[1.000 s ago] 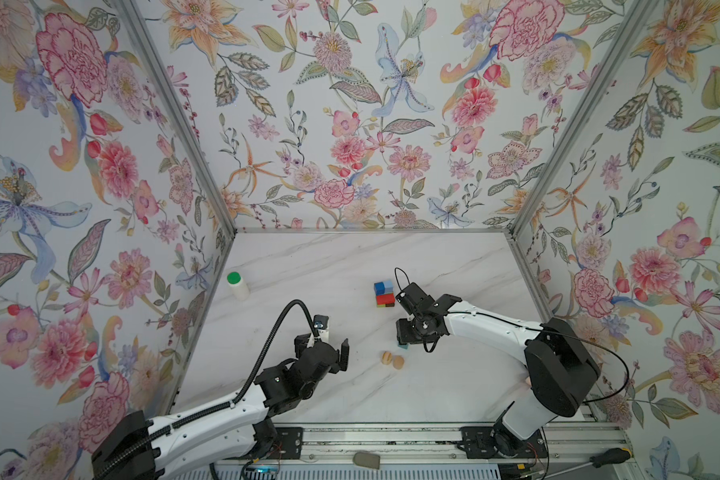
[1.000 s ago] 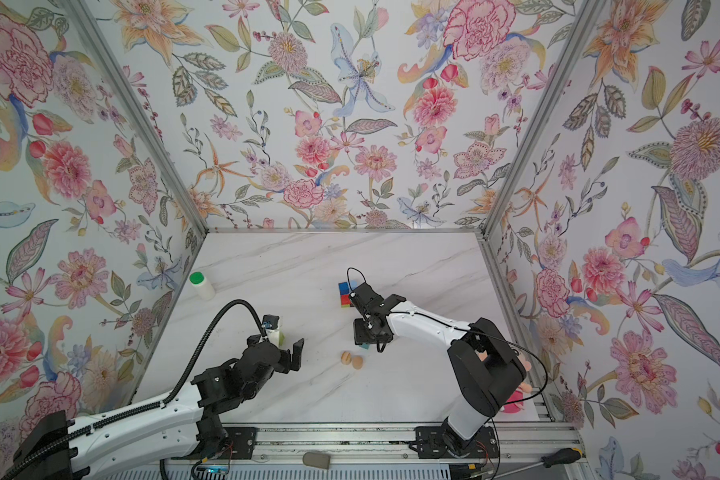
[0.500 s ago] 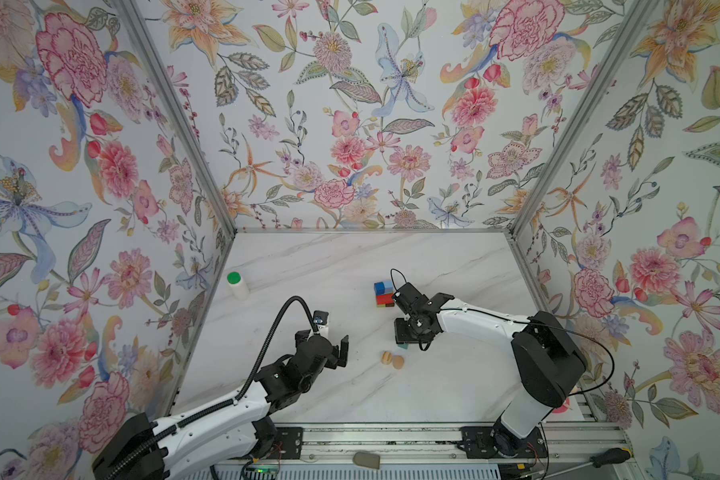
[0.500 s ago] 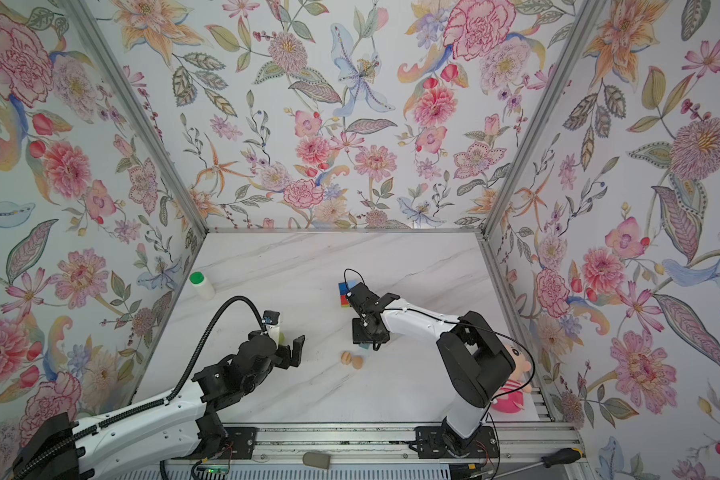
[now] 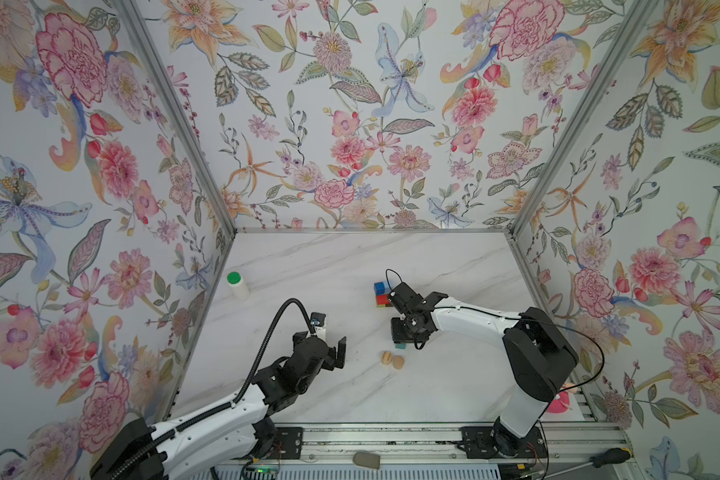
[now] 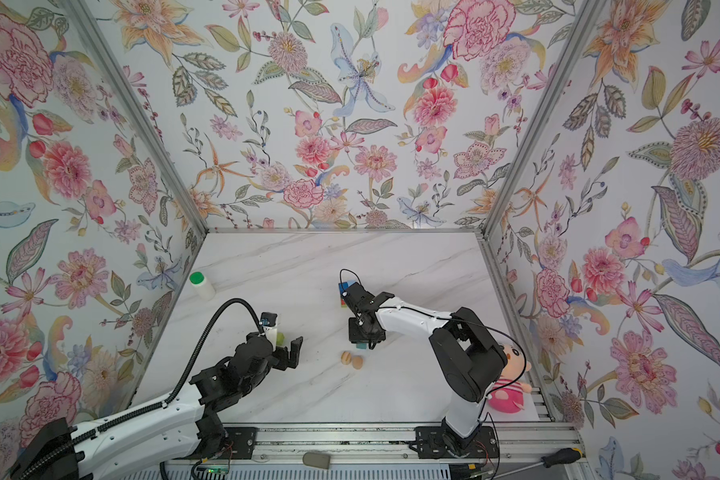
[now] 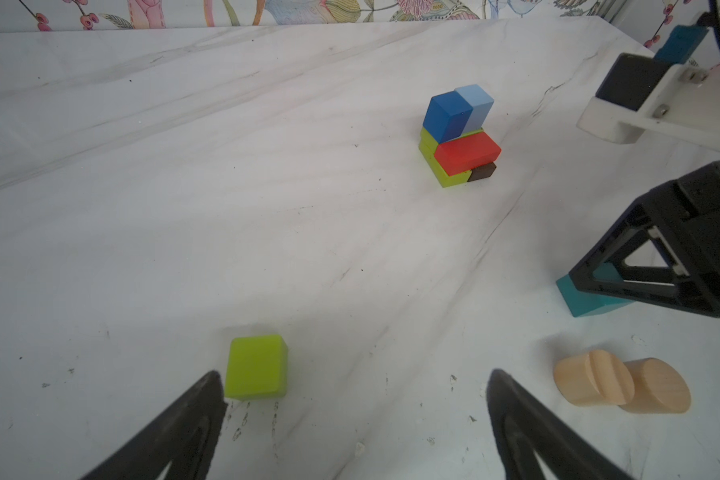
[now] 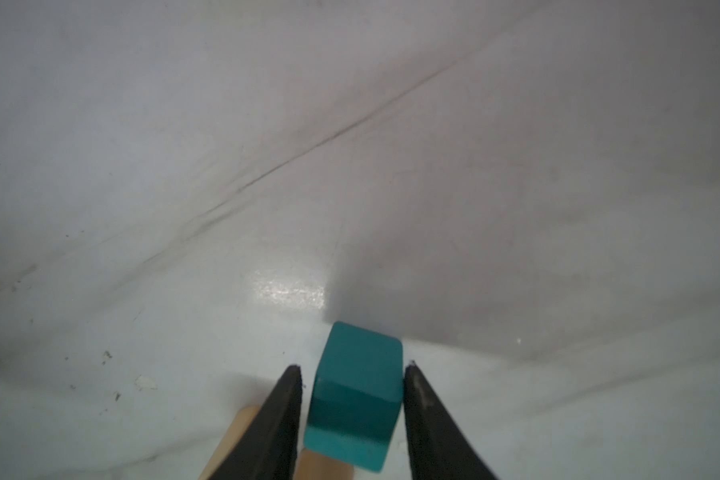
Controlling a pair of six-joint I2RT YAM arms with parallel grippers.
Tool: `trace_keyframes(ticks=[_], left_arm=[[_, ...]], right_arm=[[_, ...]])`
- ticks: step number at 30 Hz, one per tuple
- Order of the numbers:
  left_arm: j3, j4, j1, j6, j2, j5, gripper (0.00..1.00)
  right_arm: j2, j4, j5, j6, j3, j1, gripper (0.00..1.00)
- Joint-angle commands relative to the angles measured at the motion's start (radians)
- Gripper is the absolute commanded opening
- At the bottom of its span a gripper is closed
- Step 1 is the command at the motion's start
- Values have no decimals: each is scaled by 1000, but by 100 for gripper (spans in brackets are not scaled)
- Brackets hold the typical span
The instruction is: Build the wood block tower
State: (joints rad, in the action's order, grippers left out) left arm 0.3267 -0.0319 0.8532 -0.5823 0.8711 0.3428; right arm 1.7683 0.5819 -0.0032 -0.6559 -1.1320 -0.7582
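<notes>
The tower (image 7: 458, 137) stands mid-table: yellow-green blocks at the base with a dark brown one, then red, then a dark blue and a light blue on top; it also shows in both top views (image 5: 382, 293) (image 6: 344, 293). My right gripper (image 8: 352, 368) points down over the teal block (image 8: 358, 386) on the table, with one finger touching it and a thin gap at the other. Two tan rounded pieces (image 5: 393, 360) (image 7: 593, 382) lie just in front. My left gripper (image 7: 354, 374) is wide open and empty, with a loose yellow-green cube (image 7: 257, 365) at one fingertip.
A white green-capped bottle (image 5: 238, 284) stands near the left wall. A pink plush doll (image 6: 510, 382) lies at the front right behind the right arm's base. A screwdriver (image 5: 607, 457) rests on the front rail.
The right gripper's jaws have narrowed around the teal block and the arm has shifted slightly left. The left arm has barely moved and stays wide open.
</notes>
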Motion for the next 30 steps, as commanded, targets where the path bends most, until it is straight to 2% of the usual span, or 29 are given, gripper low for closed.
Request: trace_keyframes(ticks=[1, 15, 21, 30], left_arm=[[-16, -9, -16, 20, -14, -11, 99], [-20, -2, -25, 25, -28, -16, 99], [-21, 2, -28, 29, -31, -14, 99], [-20, 2, -41, 35, -42, -12, 99]], right_arm=[[23, 14, 12, -8, -30, -9, 43], [-11, 53, 59, -29, -8, -22, 42], [12, 52, 58, -22, -24, -22, 32], [1, 67, 71, -6, -66, -20, 32]])
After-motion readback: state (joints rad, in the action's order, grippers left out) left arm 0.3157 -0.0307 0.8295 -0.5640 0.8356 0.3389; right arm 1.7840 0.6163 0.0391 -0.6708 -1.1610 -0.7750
